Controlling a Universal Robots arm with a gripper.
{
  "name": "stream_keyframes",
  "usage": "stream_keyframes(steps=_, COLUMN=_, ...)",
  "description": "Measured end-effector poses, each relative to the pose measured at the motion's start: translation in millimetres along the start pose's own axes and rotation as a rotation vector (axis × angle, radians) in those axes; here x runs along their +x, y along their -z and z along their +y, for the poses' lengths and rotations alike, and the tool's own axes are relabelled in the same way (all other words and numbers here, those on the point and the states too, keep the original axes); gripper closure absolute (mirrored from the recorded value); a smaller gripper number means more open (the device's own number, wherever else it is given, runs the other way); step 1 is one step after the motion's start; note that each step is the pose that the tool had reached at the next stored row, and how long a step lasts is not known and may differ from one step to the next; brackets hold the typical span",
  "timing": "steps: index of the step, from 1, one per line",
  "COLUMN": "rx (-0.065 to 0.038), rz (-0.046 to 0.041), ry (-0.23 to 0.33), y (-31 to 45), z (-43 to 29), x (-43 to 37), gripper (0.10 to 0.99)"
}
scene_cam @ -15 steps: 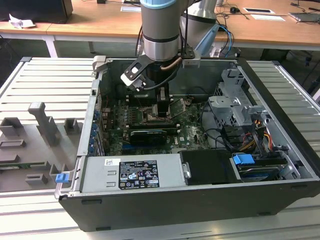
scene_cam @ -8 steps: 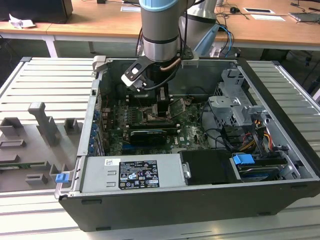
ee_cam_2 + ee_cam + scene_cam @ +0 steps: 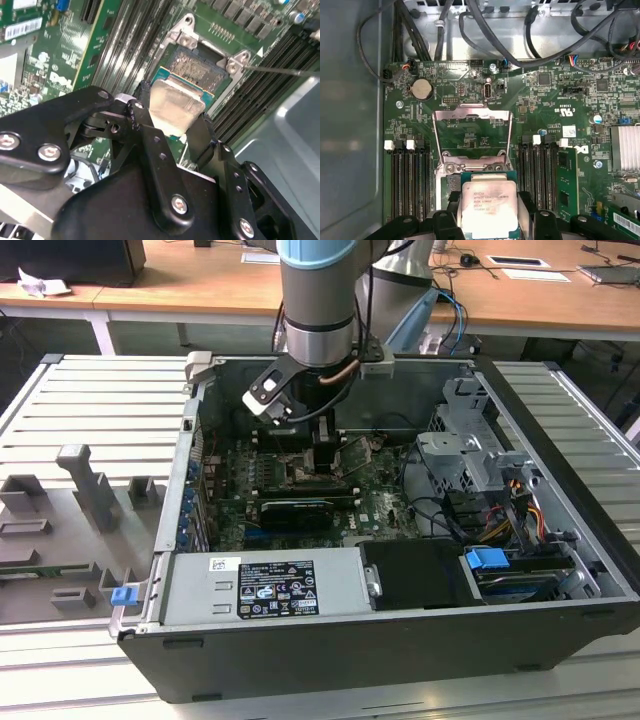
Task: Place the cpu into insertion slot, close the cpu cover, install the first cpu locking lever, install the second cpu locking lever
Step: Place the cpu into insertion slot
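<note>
While the end effector (image 3: 488, 215) grips the cpu (image 3: 487, 197) by two opposite edges, the chip hangs partly over the insertion slot (image 3: 197, 67) at the motherboard's (image 3: 545, 100) middle, with the cpu cover (image 3: 472, 116) standing open. Judgement: seating demands the chip level, corners squared to the slot, lowered straight without sliding.

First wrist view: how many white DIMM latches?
4. Two latches sit on the coin cell side of the open cover, two opposite. The claw holding the cpu may hide more.
</note>
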State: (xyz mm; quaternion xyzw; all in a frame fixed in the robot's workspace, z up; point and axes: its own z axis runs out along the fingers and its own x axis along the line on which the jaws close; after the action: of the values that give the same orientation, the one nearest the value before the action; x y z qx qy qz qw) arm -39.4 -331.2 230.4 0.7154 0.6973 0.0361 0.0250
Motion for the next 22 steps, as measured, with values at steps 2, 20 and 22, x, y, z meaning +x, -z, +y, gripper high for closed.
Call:
stream_keyframes(steps=2, rx=0.0, rz=0.0007, ry=0.001, y=-1.9, z=-5.4, x=0.7, gripper=0.553)
stream_keyframes(steps=20, rx=-0.001, rz=0.0018, ry=0.004, y=-23.2, z=-10.7, x=9.6, gripper=0.553)
stream_keyframes(steps=22, rx=-0.001, rz=0.0017, ry=0.004, y=-24.4, z=-10.8, x=9.9, gripper=0.553)
